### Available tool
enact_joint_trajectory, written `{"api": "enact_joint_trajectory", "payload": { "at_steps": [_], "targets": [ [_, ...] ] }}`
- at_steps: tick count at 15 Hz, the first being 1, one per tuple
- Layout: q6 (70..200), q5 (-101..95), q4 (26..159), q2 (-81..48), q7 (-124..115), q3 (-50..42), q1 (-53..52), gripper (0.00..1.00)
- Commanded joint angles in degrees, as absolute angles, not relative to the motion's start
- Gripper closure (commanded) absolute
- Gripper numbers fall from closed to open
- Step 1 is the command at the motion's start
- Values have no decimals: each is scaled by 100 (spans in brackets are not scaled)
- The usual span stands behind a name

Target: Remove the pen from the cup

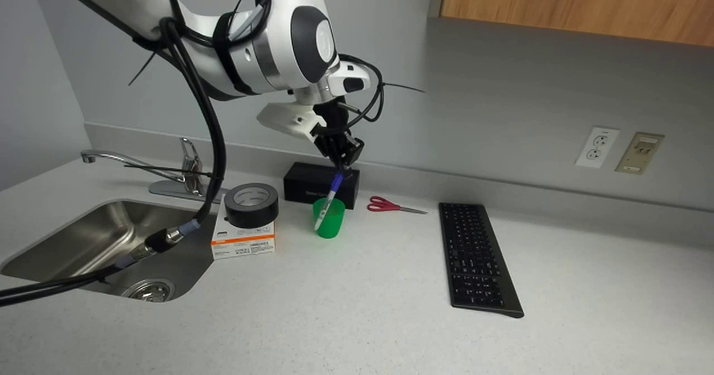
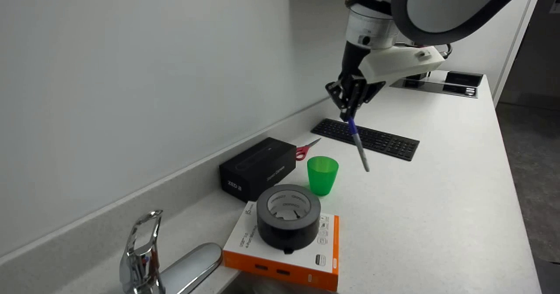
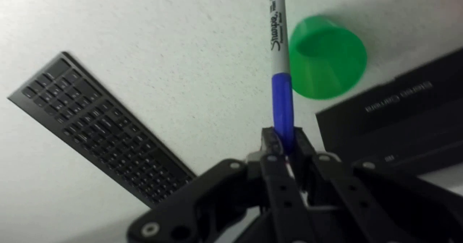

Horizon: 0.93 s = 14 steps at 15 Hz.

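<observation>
Where the gripper (image 3: 283,136) pinched: the cap (image 3: 283,103) of the pen (image 3: 281,65)!
Pen: looked light, stiff, slick; cap seemed the spot!

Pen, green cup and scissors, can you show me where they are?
Pen (image 3: 280,64): wrist view, on the pale barrel.
Green cup (image 2: 322,182): in an exterior view, on its outer wall.
Scissors (image 1: 397,207): in an exterior view, where handles meet blades.
</observation>
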<state>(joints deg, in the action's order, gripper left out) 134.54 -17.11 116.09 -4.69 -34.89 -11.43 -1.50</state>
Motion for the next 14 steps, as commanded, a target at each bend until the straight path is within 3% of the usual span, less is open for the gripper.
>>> {"api": "enact_joint_trajectory", "payload": {
  "at_steps": [1,14],
  "targets": [
    [12647,-1410,11866,-422,-2677,-980,178,97],
    [11473,-2216,10457,-2412,-2621,-1133,128,97]
  ]
}}
